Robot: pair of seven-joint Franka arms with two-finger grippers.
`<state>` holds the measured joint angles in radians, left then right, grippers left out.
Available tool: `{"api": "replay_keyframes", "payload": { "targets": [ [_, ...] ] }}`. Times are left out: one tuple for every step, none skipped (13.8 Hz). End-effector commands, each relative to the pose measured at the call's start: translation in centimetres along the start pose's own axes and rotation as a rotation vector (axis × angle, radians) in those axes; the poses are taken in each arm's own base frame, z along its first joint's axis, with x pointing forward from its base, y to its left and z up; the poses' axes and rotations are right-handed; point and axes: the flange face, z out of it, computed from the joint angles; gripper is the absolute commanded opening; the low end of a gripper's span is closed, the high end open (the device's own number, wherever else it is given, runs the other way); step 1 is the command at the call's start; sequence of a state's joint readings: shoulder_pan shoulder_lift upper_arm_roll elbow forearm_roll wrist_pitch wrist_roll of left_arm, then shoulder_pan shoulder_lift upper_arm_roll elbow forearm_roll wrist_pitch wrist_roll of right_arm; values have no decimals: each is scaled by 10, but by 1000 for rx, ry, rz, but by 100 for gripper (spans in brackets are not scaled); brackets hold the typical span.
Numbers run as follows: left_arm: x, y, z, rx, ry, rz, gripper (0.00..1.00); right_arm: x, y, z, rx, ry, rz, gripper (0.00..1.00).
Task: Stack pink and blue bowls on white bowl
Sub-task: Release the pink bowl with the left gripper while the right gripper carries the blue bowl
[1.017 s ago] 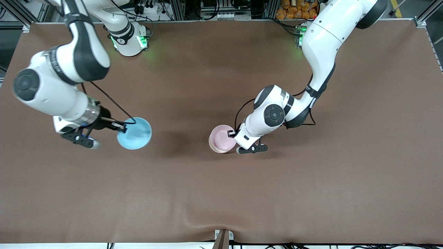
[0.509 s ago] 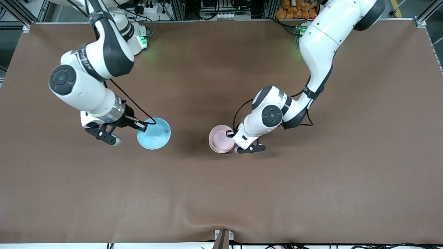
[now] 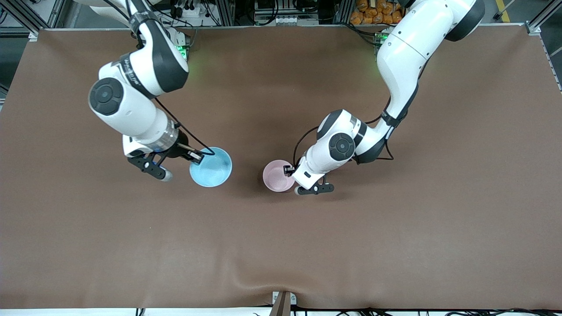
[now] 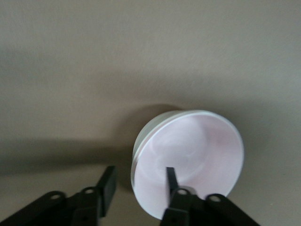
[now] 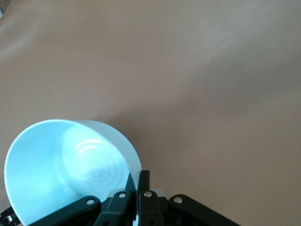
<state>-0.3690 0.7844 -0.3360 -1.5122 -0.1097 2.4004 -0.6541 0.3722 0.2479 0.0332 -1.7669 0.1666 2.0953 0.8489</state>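
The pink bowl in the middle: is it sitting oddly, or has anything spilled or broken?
Nothing spilled or broken. The pink bowl rests nested in a white bowl whose rim shows beneath it; the left gripper stands open astride its edge. The blue bowl hangs tilted, pinched at the rim by the right gripper, so carried, not toppled.

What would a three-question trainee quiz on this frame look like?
1. True or false: the right pincer is shut on the blue bowl's rim.
2. The left pincer straddles the rim of: A) the blue bowl, B) the pink bowl, C) nothing.
3. Fill in: the blue bowl hangs over bare ___, not yet over the pink bowl.
Key: 1 true; 2 B; 3 table.
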Motion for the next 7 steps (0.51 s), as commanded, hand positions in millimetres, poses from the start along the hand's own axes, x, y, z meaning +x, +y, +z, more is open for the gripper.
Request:
{"api": "replay_keyframes", "payload": {
  "targets": [
    [16, -3, -70, 27, 59, 2, 100, -17, -19, 17, 9, 10, 53, 0],
    [21, -9, -101, 40, 65, -7, 100, -21, -25, 25, 15, 14, 66, 0],
    [28, -21, -130, 64, 79, -16, 100, -28, -31, 31, 19, 15, 75, 0],
    [35, -35, -162, 94, 89, -21, 100, -32, -37, 37, 24, 18, 91, 0],
    [36, -46, -189, 124, 85, -10, 100, -35, -43, 41, 29, 19, 107, 0],
    [37, -59, -216, 156, 77, 5, 100, -43, -53, 49, 25, 14, 120, 0],
    [38, -73, -243, 180, 73, 25, 100, -51, -64, 59, 20, 11, 141, 0]
  ]
}}
